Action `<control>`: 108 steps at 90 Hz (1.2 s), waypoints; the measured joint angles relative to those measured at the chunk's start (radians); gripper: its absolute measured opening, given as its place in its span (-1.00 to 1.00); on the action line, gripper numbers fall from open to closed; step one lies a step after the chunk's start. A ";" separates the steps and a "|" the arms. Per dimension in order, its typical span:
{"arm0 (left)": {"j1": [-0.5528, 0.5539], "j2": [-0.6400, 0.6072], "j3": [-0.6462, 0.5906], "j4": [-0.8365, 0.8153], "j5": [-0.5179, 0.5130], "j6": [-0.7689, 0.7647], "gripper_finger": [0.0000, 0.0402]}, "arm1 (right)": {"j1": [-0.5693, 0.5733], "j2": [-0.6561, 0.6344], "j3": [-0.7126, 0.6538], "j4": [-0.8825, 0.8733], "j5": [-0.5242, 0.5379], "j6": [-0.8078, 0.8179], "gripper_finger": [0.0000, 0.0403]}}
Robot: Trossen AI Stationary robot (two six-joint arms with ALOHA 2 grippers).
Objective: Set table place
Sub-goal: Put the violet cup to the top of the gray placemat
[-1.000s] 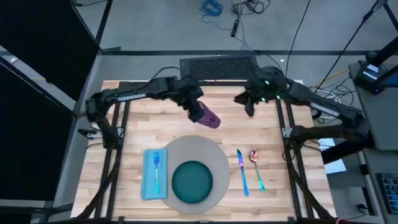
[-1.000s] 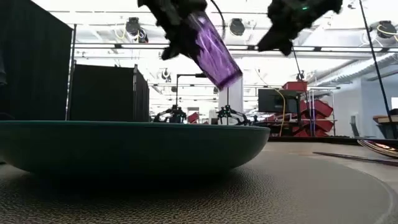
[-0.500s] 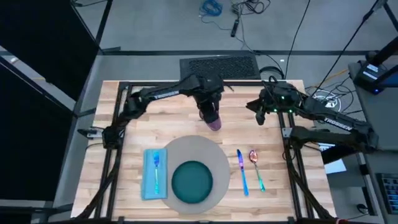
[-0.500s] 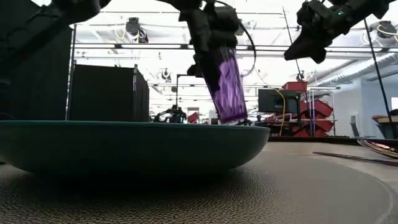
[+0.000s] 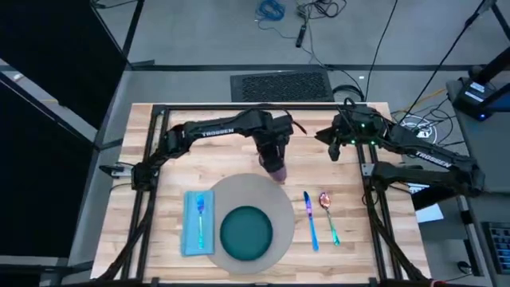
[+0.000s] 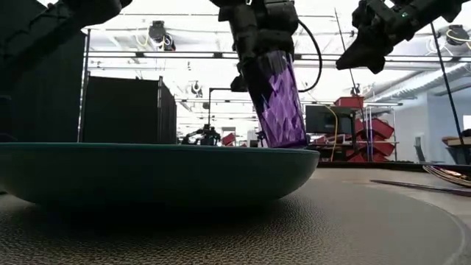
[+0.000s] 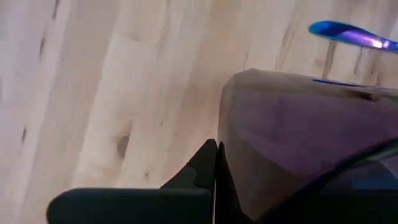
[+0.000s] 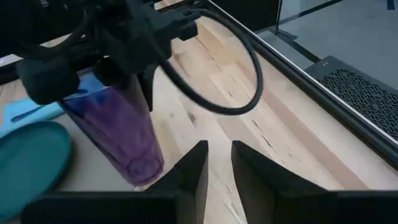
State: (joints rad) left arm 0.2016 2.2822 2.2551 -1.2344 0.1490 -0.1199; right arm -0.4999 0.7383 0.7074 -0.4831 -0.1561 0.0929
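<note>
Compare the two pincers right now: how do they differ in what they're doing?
The left pincer is shut on the purple cup, holding it slightly tilted by the far edge of the grey mat; the right pincer holds nothing, its fingers slightly apart. The left reaches to the table's middle; the right hangs back near the right edge. Both sit above the tabletop.

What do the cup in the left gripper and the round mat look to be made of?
The purple cup held by the left gripper looks like translucent plastic: light passes through its faceted, diamond-patterned wall. The round grey mat seems to be leather or imitation leather, with a pebbled grain up close; which one I cannot tell.
</note>
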 joint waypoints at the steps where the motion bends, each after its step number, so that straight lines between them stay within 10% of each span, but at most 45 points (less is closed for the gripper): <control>1: 0.001 0.000 0.000 0.006 0.000 0.001 -1.00 | 0.000 0.000 0.000 0.000 0.000 0.000 -0.68; 68: 0.040 0.034 -0.001 -0.031 0.005 0.050 -1.00 | 0.051 0.002 -0.002 0.002 -0.001 0.019 -0.68; 108: 0.041 0.034 -0.001 -0.029 0.001 0.048 -0.66 | 0.082 0.001 -0.002 0.001 -0.001 0.019 -0.68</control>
State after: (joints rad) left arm 0.2428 2.3157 2.2543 -1.2636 0.1501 -0.0722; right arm -0.4184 0.7395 0.7059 -0.4820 -0.1569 0.1120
